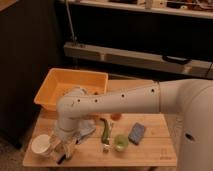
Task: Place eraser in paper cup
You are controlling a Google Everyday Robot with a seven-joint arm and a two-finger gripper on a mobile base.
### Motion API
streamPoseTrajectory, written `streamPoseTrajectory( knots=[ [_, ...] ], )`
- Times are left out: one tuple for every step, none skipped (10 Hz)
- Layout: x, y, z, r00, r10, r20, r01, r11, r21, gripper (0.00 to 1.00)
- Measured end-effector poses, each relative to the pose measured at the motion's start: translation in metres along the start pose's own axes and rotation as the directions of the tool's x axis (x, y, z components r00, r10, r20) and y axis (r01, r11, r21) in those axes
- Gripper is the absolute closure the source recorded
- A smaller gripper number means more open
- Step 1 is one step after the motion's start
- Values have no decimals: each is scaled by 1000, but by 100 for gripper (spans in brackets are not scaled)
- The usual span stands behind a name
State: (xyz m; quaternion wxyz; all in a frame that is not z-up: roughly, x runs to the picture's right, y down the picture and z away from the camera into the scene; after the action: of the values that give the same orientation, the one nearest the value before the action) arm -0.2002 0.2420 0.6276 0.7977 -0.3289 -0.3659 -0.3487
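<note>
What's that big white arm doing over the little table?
A robot arm reaches across the wooden table, with its gripper lowered at the front left corner, right beside the white paper cup. It is meant to put an eraser in that cup, but the eraser can't be made out from here. The orange bin, blue sponge and small green cup sit apart from the gripper.

A single camera, apparently mounted high on the robot, looks steeply down along its arm (115,102) at the wooden table (155,150), close in; the gripper (64,146) sits near the table's near-left corner.
</note>
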Motion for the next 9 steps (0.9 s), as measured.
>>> streamPoseTrajectory(
  knots=[
    [4, 1, 0, 1000, 3, -8, -3, 1000, 1, 35],
    [8, 0, -2, 1000, 7, -17, -7, 1000, 4, 35],
    [14, -1, -3, 1000, 12, -27, -12, 1000, 3, 35],
    [14, -4, -2, 999, 10, -30, -10, 1000, -3, 35],
    [15, -8, 1, 999, 6, -32, -6, 1000, -11, 35],
    [16, -11, 3, 999, 4, -33, -5, 1000, -15, 35],
    [18, -13, 5, 999, 4, -33, -5, 1000, -21, 35],
    [17, -15, 9, 1000, -5, -29, 4, 1000, -27, 37],
    [17, -17, 11, 1000, -11, -26, 10, 999, -30, 42]
  ],
)
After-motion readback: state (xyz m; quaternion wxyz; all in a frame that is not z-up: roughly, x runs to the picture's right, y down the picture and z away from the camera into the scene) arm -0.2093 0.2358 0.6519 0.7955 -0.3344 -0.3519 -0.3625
